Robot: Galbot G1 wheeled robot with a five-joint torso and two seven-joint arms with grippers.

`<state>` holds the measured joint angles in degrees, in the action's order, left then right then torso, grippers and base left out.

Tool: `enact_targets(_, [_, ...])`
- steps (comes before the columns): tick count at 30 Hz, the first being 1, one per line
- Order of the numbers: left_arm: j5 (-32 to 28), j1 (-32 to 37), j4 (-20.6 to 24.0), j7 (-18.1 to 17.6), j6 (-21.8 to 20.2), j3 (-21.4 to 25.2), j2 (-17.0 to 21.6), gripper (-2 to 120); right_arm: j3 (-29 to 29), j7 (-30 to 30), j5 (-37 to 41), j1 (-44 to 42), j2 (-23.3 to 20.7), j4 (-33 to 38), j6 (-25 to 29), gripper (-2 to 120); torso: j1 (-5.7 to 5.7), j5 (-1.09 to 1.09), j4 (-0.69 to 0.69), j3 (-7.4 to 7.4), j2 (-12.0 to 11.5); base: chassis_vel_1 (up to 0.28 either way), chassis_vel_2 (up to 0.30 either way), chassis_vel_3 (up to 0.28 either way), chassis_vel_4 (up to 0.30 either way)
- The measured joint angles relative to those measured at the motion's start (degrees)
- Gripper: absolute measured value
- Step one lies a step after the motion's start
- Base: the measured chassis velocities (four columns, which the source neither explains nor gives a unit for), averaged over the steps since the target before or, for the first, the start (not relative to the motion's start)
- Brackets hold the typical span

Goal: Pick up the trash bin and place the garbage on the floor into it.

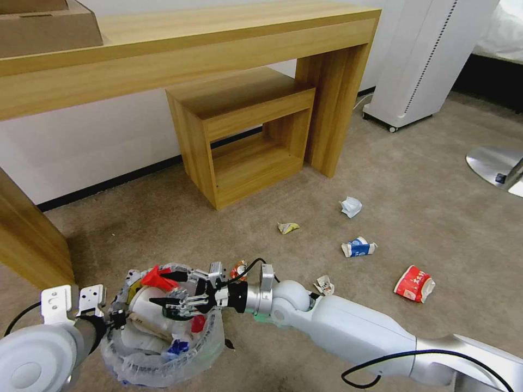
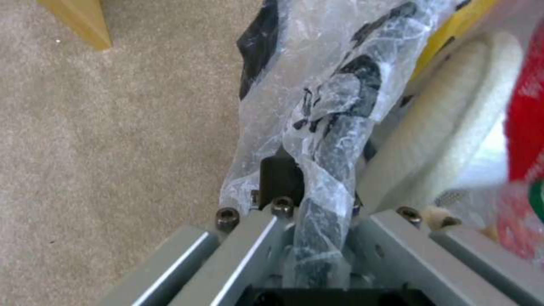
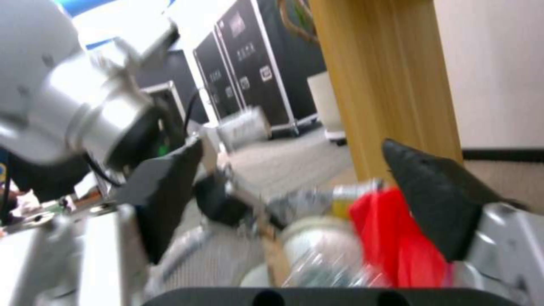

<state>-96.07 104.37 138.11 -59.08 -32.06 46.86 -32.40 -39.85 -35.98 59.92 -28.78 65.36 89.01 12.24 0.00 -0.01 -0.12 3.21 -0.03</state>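
Observation:
The trash bin (image 1: 163, 356), wrapped in a crinkled clear bag, hangs low at the left over the beige floor (image 1: 436, 218). My left gripper (image 1: 111, 319) is shut on its rim (image 2: 331, 140), with the bagged edge pinched between the fingers. A white slipper (image 2: 453, 127) and other litter lie inside. My right gripper (image 1: 166, 288) hovers over the bin's mouth, open, and a red wrapper (image 3: 391, 238) lies beside one finger (image 3: 436, 199). Garbage lies on the carpet: crumpled white paper (image 1: 351, 207), a yellow wrapper (image 1: 287, 227), a blue-white carton (image 1: 358, 247), a red wrapper (image 1: 415, 283) and a small scrap (image 1: 324, 285).
A long wooden desk (image 1: 218, 49) runs along the wall with a small wooden stool (image 1: 245, 136) under it. Its left leg (image 1: 27, 245) stands close to the bin. A white wheeled unit (image 1: 425, 60) and a metal disc base (image 1: 493, 163) stand at the right.

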Motion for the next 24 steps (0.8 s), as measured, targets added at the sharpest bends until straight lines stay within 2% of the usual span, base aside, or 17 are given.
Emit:
enact_targets(2, [0.16, 0.06, -0.36, 0.19, -0.11, 0.7, -0.49, 0, 3.0, -0.29, 1.43, 0.25, 0.44, 1.59, -0.45, 95, 0.0, 0.01, 0.0, 0.0, 0.0, 0.0, 0.0, 0.0, 0.0])
enact_targets(5, [0.22, -0.01, -0.57, 0.31, -0.26, 1.09, -0.75, 0, 6.12, -0.23, 2.83, 0.33, 0.48, 3.24, -0.92, 99, 0.0, -0.01, 0.01, 0.0, 0.0, 0.0, 0.0, 0.0, 0.0])
enact_targets(6, [-0.21, -0.25, -0.59, 0.32, -0.32, 1.56, -0.99, 0, 9.19, 0.49, 4.15, 0.42, 0.28, 4.53, -1.17, 100, 0.0, 0.0, 0.01, 0.0, 0.01, 0.0, 0.0, 0.0, 0.0])
enact_targets(8, [-0.54, -0.36, -0.59, 0.23, -0.32, 1.71, -1.11, 0, 9.93, 0.7, 4.47, 0.43, 0.17, 4.75, -1.23, 100, -0.01, 0.0, 0.01, 0.0, 0.0, 0.0, 0.0, 0.0, 0.0])
enact_targets(10, [-1.15, -0.48, -0.45, -0.15, -0.72, 2.12, -2.44, 0, 14.7, 1.8, 6.77, 0.2, -1.11, 5.75, -1.49, 100, 0.0, 0.0, 0.0, 0.0, 0.0, 0.0, 0.0, 0.0, 0.0])
enact_targets(12, [-0.93, -0.34, -0.38, -0.15, -0.88, 2.11, -2.8, 0, 15.71, 2.07, 7.19, -0.08, -1.57, 6.03, -1.53, 100, 0.0, 0.0, 0.0, 0.0, 0.01, 0.0, 0.0, 0.0, 0.0])
enact_targets(14, [0.18, 0.2, -0.37, -0.26, -1.6, 1.68, -4.04, 0, 20.3, 2.61, 8.0, -2.46, -3.85, 7.73, -1.76, 100, -0.01, 0.0, 0.0, 0.0, 0.0, 0.0, 0.0, 0.0, 0.0])
enact_targets(16, [0.37, 0.29, -0.4, -0.22, -1.68, 1.62, -4.19, 0, 21.21, 2.62, 8.08, -3.13, -4.27, 8.21, -1.8, 100, 0.0, 0.0, 0.0, 0.0, 0.01, 0.0, 0.0, 0.0, 0.0])
enact_targets(18, [0.45, 0.45, -0.42, -0.01, -1.81, 1.66, -4.1, 0, 24.81, 2.94, 8.07, -6.14, -5.74, 9.83, -1.87, 100, 0.0, 0.0, 0.0, 0.0, 0.0, 0.0, 0.0, 0.0, 0.0])
enact_targets(24, [-1.12, -0.28, -0.26, -0.07, -1.54, 2.53, -3.18, 0, 30.68, 4.59, 7.15, -10.62, -6.2, 11.37, -1.87, 100, 0.0, 0.01, 0.0, 0.0, 0.0, 0.0, 0.0, 0.0, 0.0])
